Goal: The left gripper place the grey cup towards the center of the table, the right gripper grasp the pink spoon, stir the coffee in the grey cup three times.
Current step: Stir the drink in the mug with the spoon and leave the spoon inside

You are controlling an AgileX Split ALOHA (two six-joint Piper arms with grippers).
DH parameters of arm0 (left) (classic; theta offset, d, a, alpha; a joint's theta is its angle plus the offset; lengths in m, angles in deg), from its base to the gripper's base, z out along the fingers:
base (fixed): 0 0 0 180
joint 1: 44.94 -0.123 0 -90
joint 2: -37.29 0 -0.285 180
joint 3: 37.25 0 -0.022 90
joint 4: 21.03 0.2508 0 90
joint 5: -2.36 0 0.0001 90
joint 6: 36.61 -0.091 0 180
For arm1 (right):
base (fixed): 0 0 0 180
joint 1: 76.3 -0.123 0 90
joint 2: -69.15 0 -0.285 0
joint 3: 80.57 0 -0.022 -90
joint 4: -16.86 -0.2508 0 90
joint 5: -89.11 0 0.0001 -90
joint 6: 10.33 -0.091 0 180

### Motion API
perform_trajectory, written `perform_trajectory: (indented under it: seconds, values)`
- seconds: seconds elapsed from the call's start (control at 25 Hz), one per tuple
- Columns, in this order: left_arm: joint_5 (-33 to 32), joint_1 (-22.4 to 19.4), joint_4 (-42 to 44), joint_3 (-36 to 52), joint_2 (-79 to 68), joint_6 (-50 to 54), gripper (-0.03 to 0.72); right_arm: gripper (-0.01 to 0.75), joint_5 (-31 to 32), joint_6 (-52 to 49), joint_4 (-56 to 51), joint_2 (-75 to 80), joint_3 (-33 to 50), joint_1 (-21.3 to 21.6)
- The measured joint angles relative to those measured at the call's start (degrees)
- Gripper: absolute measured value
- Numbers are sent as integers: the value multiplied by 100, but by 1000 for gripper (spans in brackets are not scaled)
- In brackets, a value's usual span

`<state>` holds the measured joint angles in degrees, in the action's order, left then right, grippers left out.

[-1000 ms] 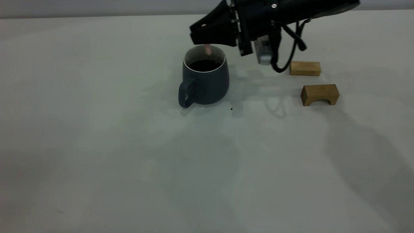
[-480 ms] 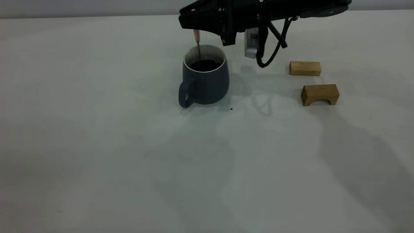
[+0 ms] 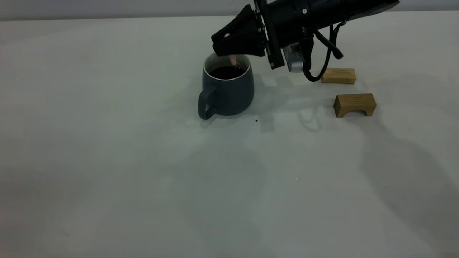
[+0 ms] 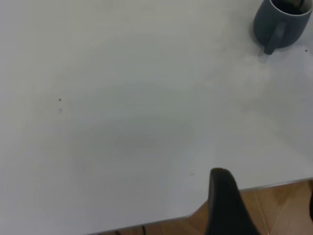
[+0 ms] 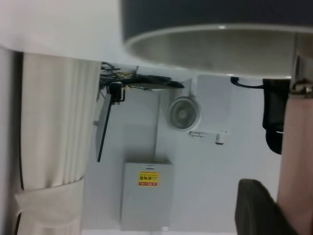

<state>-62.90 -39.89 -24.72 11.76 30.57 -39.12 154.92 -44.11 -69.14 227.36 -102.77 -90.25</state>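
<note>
In the exterior view, the grey cup (image 3: 226,89) stands upright near the middle of the counter (image 3: 107,161) with dark coffee (image 3: 226,72) inside. The right gripper (image 3: 223,46) hangs just above its rim, fingers clamped on the pink spoon (image 3: 233,60), which dips into the cup. Two wooden blocks (image 3: 354,104) lie further right.

In the left wrist view, the cup (image 4: 282,22) is far away; I cannot tell the left gripper's fingers.

In the right wrist view, the pink handle (image 5: 295,161) is close beside the cup rim (image 5: 210,46)

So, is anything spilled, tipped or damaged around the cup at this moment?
Nothing stands out. The grey cup stands upright on the table, coffee inside, no puddle visible. The right end effector holds the pink spoon in it.
</note>
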Motion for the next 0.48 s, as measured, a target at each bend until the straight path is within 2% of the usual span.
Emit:
perform_trajectory:
  seconds: [0.16,0.48]
  values:
    - [0,0,0,0,0,0,481,129,5,-101,-118,0,0,-64]
    - [0,0,0,0,0,0,481,129,-142,-100,-1358,0,0,-384]
